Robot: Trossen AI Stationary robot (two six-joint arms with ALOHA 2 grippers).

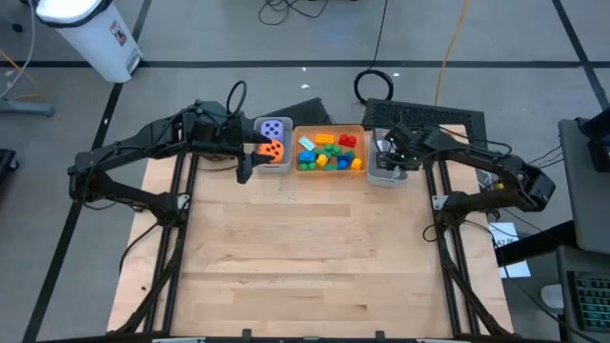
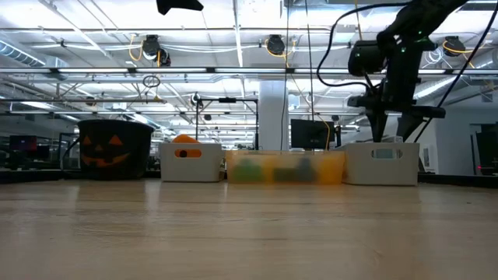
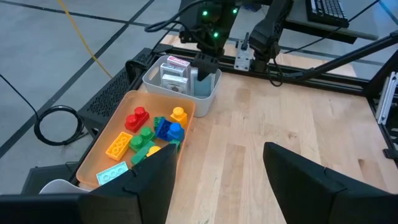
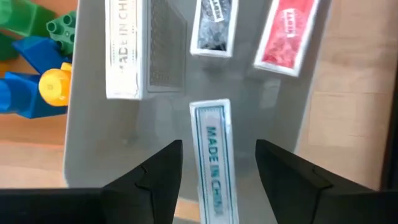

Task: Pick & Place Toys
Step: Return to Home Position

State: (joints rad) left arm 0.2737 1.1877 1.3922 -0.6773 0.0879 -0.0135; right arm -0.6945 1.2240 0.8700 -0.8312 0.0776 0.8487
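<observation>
Right wrist view shows the right pincer [image 4: 219, 148] spread apart and empty above the teal card deck [image 4: 211, 158] lying in the right grey bin [image 4: 280, 106], so it should rise straight up clear of the walls before retracting; the left pincer [image 3: 217, 158], also apart, hovers by the orange die [image 1: 274, 151].

"MADE IN CHINA" on teal card box [image 4: 211, 162], white card box [image 4: 121, 50]
</observation>
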